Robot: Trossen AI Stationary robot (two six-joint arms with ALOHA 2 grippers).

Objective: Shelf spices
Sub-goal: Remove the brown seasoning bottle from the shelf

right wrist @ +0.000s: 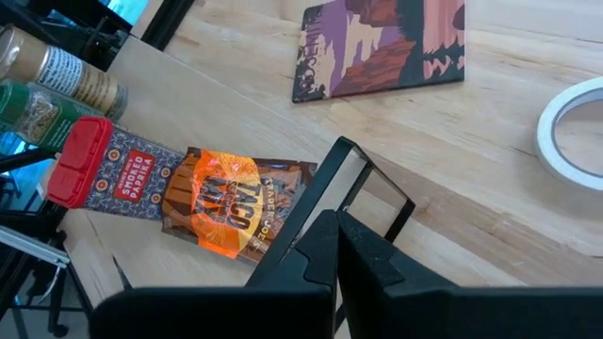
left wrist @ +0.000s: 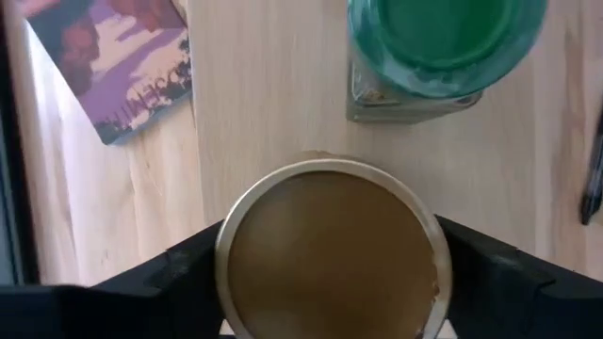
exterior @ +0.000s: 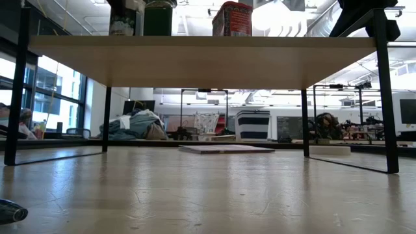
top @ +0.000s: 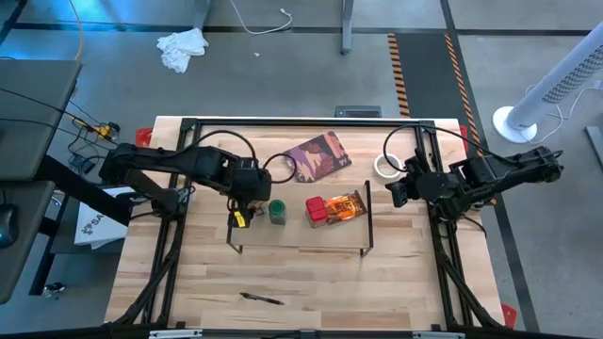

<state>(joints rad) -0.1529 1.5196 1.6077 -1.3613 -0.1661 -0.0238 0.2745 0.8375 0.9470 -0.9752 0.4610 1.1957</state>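
Observation:
The shelf stands mid-table, a light wood board on thin black legs. Along its middle are a green-lidded jar, a red tin and an orange-brown packet lying flat. My left gripper is over the board's left end, closing on the tan-topped jar, right beside the green-lidded jar. In the low view the tan-topped jar stands upright at the board's top. My right gripper hangs shut just right of the shelf, holding nothing. My left gripper has the tan-topped jar between its two fingers, one on each side, just below the lid's rim. The fingers come from above, pointing steeply down. The wide lid hides the place of contact. The jar is upright, its base at the shelf's top board.
A dark reddish printed card and a white tape roll lie on the table beyond the shelf. A dark pen lies near the front edge. Bare wood spreads in front of the shelf.

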